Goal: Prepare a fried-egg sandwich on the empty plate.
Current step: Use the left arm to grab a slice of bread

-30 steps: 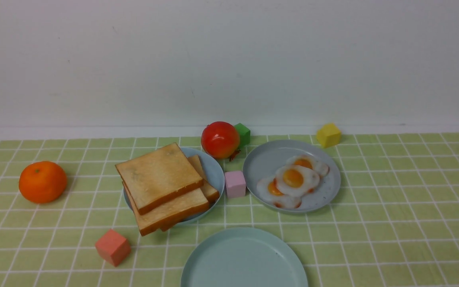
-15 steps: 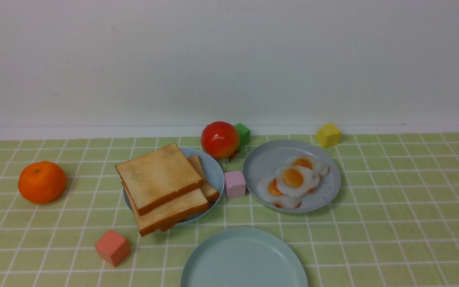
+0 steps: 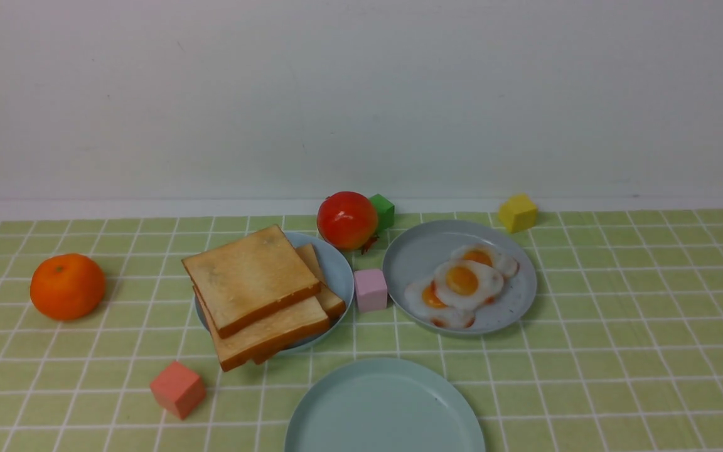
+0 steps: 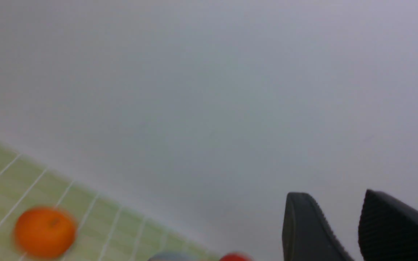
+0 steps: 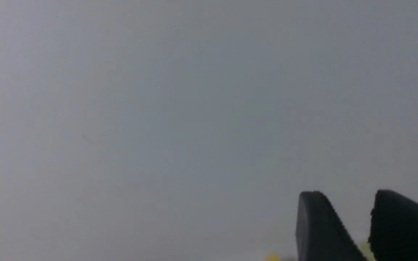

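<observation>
Several golden-brown toast slices [image 3: 251,285] lie stacked on a light blue plate [image 3: 340,271] left of centre. Three fried eggs [image 3: 462,281] overlap on a greyer blue plate [image 3: 418,251] to the right. The pale aqua-green empty plate [image 3: 385,408] sits at the near edge, in front of both. Neither arm shows in the front view. My left gripper [image 4: 334,201] is open and empty, raised and facing the back wall. My right gripper [image 5: 345,197] is open and empty too, also facing the wall.
An orange [image 3: 68,287] lies far left and shows in the left wrist view [image 4: 44,232]. A red tomato [image 3: 347,220] and green cube [image 3: 383,210] stand behind the plates. A pink cube [image 3: 370,289] stands between them, a yellow cube [image 3: 518,213] back right, a coral cube [image 3: 177,389] front left.
</observation>
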`<control>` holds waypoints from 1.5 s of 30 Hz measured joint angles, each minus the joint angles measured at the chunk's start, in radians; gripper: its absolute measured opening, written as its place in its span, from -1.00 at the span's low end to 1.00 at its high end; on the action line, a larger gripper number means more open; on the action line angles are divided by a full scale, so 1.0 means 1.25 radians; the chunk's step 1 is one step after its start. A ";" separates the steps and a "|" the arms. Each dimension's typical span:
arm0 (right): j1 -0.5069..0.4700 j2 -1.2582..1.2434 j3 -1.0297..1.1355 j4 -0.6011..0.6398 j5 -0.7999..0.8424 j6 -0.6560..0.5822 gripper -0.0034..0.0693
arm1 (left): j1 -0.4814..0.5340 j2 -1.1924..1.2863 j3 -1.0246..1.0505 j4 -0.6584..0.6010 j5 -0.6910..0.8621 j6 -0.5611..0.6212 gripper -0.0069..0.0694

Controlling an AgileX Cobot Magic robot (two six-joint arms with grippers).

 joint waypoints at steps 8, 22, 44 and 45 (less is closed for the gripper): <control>0.000 0.078 0.076 0.080 0.136 -0.010 -0.24 | 0.000 0.268 0.000 -0.109 0.189 0.050 -0.19; 0.000 0.112 0.150 0.569 0.149 -0.527 -0.24 | 0.000 0.654 -0.095 -0.526 0.124 0.450 -0.19; 0.000 0.113 0.151 0.608 0.132 -0.559 -0.24 | 0.000 0.913 -0.213 -0.617 0.052 0.604 0.03; 0.000 0.113 0.151 0.608 0.132 -0.559 -0.24 | 0.000 0.915 -0.213 -0.618 0.050 0.607 0.03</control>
